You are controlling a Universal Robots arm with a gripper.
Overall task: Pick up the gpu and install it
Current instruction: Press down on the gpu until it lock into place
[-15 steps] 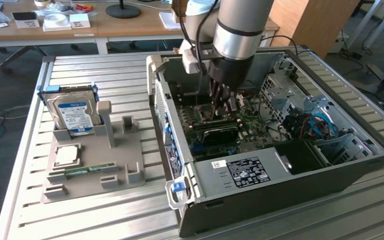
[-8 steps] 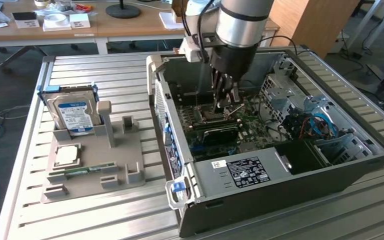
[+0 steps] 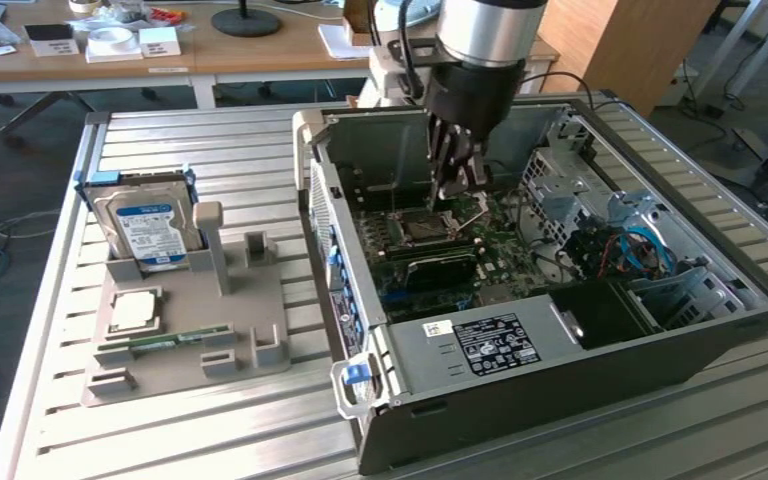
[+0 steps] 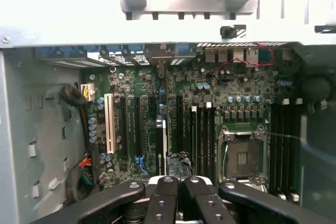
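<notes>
- tool (image 3: 454, 190) inside the open PC case (image 3: 704, 330), just above the motherboard (image 4: 210, 103) — fingers (image 4: 173, 192) together, nothing between them
- gpu (image 3: 438, 272) seated upright in a motherboard slot, near the CPU socket (image 4: 242, 156)
- hard drive (image 3: 144, 232) in the grey holder (image 3: 171, 375) on the table (image 3: 197, 140), beside the case

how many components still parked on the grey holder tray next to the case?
3. Blue-labelled hard drive stands upright at the holder tray's far end; CPU lies flat at mid-tray; green memory stick sits on edge in a slot just nearer. Others could be hidden behind the posts.
</notes>
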